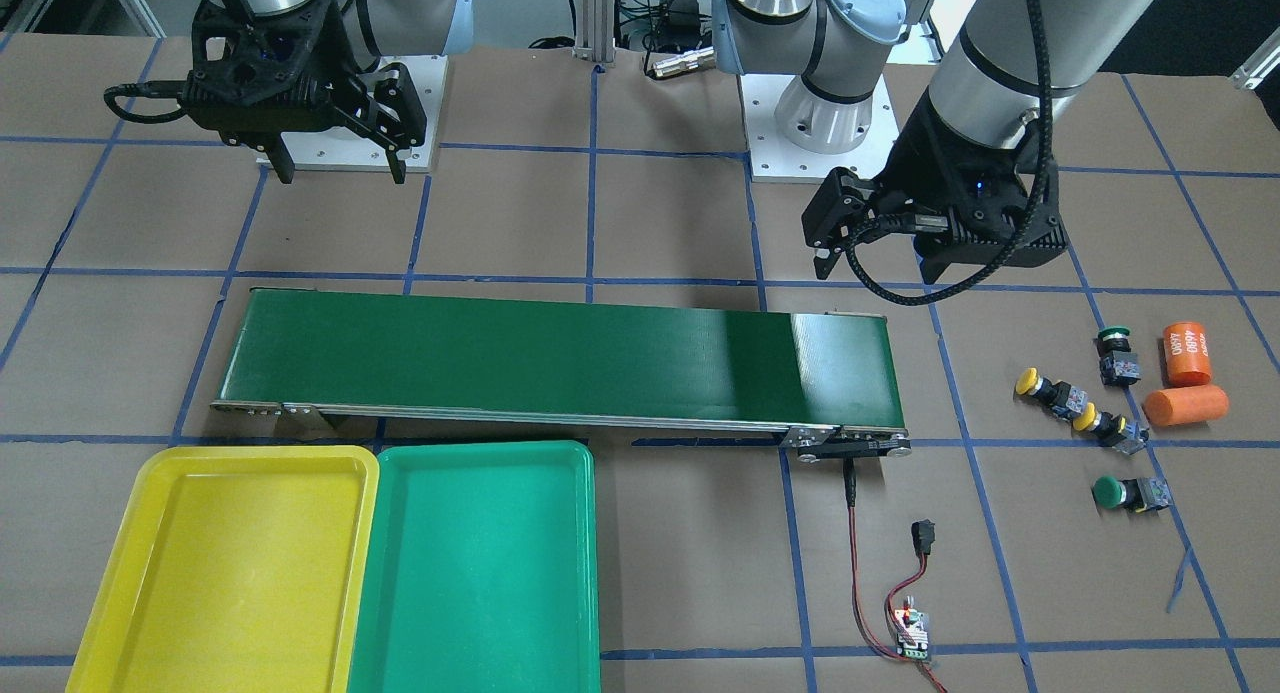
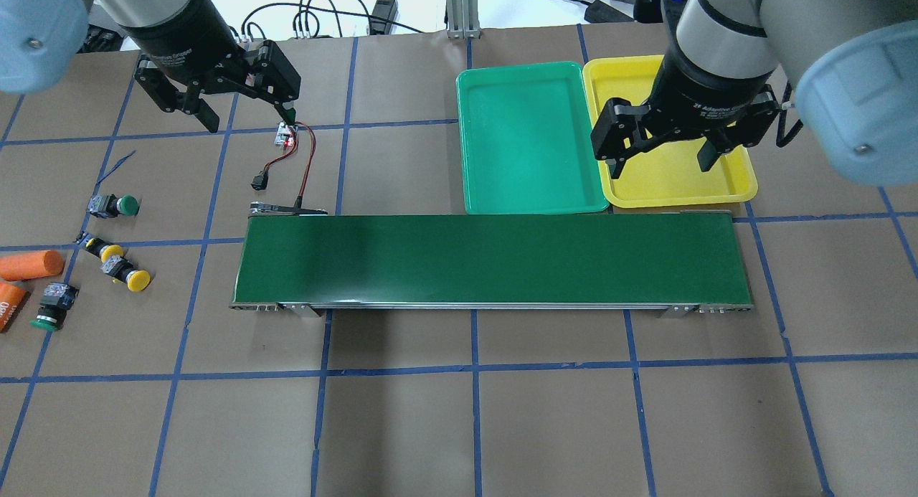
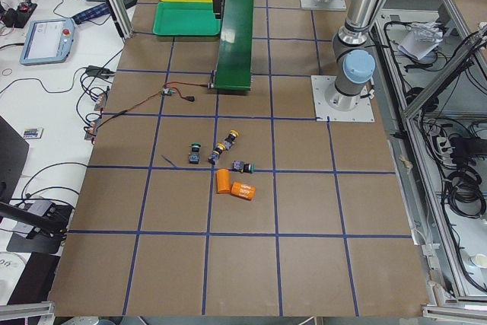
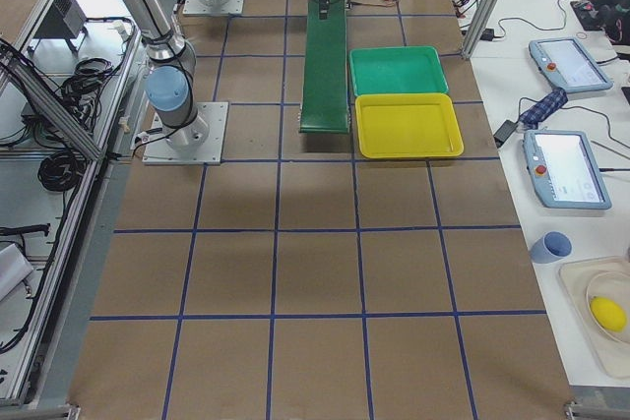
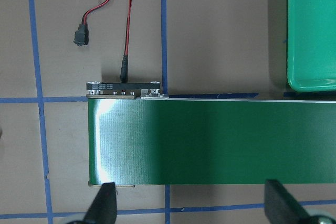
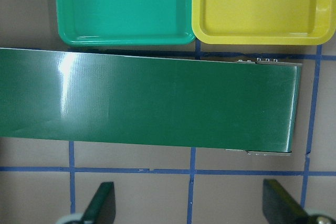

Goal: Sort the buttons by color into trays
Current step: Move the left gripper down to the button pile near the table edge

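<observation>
Far left of the overhead view, loose on the table (image 2: 430, 411): green button (image 2: 118, 206), yellow button (image 2: 106, 252), second yellow button (image 2: 135, 279), second green button (image 2: 49, 309), just beside an orange cylinder (image 2: 32, 264). Upper right, above the belt (image 2: 495, 257): green tray (image 2: 531, 203) and yellow tray (image 2: 681, 196), rims touching. Upper left, left gripper (image 2: 249, 118), jaws spread wide, gripping nothing. Upper right, right gripper (image 2: 660, 167), equally wide and empty.

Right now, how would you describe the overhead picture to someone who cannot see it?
A dark-green conveyor belt lies across a table, with an empty green tray and yellow tray side by side beyond it. The left gripper and right gripper hang open above; two yellow buttons, two green buttons and orange cylinders lie at the picture's left edge.
</observation>
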You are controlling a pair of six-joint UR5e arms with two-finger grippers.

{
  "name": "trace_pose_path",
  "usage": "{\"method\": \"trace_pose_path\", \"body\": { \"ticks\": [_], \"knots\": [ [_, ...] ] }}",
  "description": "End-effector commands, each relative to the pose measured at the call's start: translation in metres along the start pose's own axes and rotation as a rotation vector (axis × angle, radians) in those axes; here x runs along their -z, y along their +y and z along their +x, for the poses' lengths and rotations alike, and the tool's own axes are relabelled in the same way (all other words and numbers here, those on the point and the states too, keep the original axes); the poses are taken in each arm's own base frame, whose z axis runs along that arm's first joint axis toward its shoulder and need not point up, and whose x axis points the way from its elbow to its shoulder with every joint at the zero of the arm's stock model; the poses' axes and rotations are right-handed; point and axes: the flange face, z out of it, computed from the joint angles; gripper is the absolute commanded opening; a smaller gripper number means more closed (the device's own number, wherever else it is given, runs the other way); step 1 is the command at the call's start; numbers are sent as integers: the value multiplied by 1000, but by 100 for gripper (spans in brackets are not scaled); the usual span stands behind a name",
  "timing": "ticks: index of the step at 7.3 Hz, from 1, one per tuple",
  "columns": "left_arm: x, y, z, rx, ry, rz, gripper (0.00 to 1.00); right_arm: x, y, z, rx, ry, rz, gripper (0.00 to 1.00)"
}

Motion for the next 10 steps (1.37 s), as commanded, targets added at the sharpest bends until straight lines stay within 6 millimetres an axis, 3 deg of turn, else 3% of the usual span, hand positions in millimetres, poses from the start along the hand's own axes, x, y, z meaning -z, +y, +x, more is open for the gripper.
{"method": "trace_pose_path", "body": {
  "ticks": [1, 5, 6, 7, 8, 10],
  "knots": [
    [-3, 1, 1, 3, 5, -16, 100, 0, 0, 0, 1, 0, 0, 100],
    [-10, 1, -1, -1, -3, -28, 100, 0, 0, 0, 0, 0, 0, 100],
    [-21, -6, -3, 2, -2, -50, 100, 0, 0, 0, 0, 0, 0, 100],
    [-37, -14, -24, 15, 1, -70, 100, 0, 0, 0, 0, 0, 0, 100],
    [-46, -26, -80, 59, 13, -82, 100, 0, 0, 0, 0, 0, 0, 100],
    [-70, -38, -185, -18, 36, -117, 100, 1, 1, 0, 0, 0, 2, 100]
  ]
}}
